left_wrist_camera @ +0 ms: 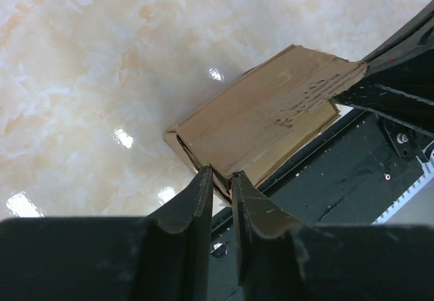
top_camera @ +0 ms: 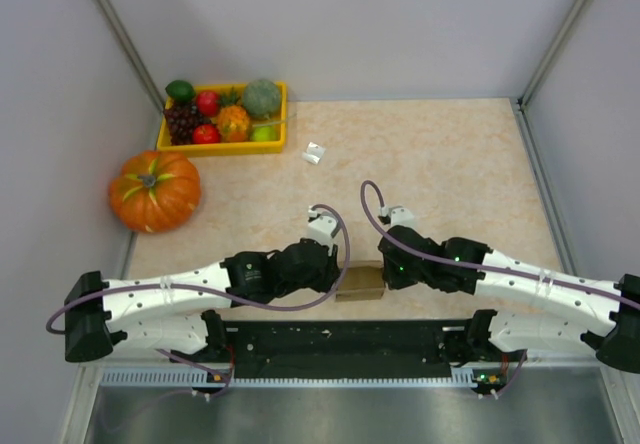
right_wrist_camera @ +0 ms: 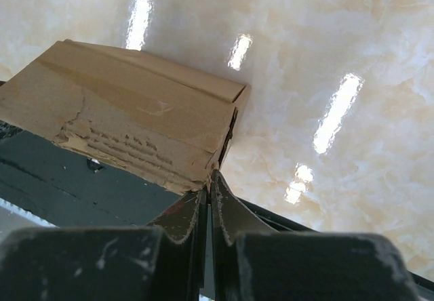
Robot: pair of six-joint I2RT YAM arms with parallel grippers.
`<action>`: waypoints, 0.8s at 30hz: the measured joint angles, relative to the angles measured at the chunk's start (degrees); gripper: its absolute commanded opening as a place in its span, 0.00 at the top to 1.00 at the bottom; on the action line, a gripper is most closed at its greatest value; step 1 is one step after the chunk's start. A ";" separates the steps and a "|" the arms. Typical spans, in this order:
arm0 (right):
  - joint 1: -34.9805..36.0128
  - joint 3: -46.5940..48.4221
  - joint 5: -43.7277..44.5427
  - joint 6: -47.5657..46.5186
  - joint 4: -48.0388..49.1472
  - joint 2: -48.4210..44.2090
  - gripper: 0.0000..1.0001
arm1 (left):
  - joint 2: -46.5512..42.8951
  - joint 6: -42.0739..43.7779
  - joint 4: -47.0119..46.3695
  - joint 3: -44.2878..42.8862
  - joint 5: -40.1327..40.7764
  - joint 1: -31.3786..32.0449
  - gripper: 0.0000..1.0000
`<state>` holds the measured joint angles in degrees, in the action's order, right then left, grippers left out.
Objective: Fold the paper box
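The paper box point(top_camera: 360, 282) is a small brown kraft cardboard piece, partly folded, at the table's near edge between my two grippers. In the left wrist view the paper box point(left_wrist_camera: 264, 118) lies flattish with a torn patch on its top face. My left gripper point(left_wrist_camera: 222, 173) has its jaws close together on the box's near corner edge. In the right wrist view the paper box point(right_wrist_camera: 135, 111) fills the upper left, and my right gripper point(right_wrist_camera: 209, 182) is pinched shut on its lower corner. From above, the left gripper point(top_camera: 338, 274) and right gripper point(top_camera: 385, 269) flank the box.
An orange pumpkin point(top_camera: 155, 191) sits at the far left beside a yellow tray point(top_camera: 225, 147) of fruit. A tiny white object point(top_camera: 314, 153) lies past the tray. The black base plate point(top_camera: 340, 342) runs just under the box. Grey walls stand on both sides.
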<state>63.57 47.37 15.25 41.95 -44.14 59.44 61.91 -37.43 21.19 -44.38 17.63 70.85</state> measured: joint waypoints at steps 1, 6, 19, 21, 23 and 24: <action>0.00 0.00 0.02 0.00 -0.02 0.00 1.00 | 0.50 -0.07 0.09 -0.04 0.04 -0.02 0.87; 0.00 0.00 0.04 -0.02 -0.11 0.02 1.00 | 1.40 -0.37 0.35 -0.09 0.24 -0.22 0.98; 0.00 0.09 -0.79 -0.15 -1.05 -5.40 0.44 | 0.61 -3.06 -4.55 4.02 -0.52 -0.24 1.00; -0.02 1.03 -0.98 -0.33 -2.03 -7.21 0.37 | 0.61 -3.06 -4.57 4.02 -0.68 -0.15 1.00; -0.20 3.06 -1.33 -0.09 -2.99 -8.31 0.34 | 0.74 -3.04 -4.55 4.00 -0.59 0.24 1.00; -0.46 4.59 -1.64 0.13 -3.17 -8.68 0.34 | 0.87 -3.04 -4.59 3.98 -0.44 0.55 1.00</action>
<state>63.11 51.96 13.61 42.09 -47.31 50.76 62.78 -40.47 16.60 -40.40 17.19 71.40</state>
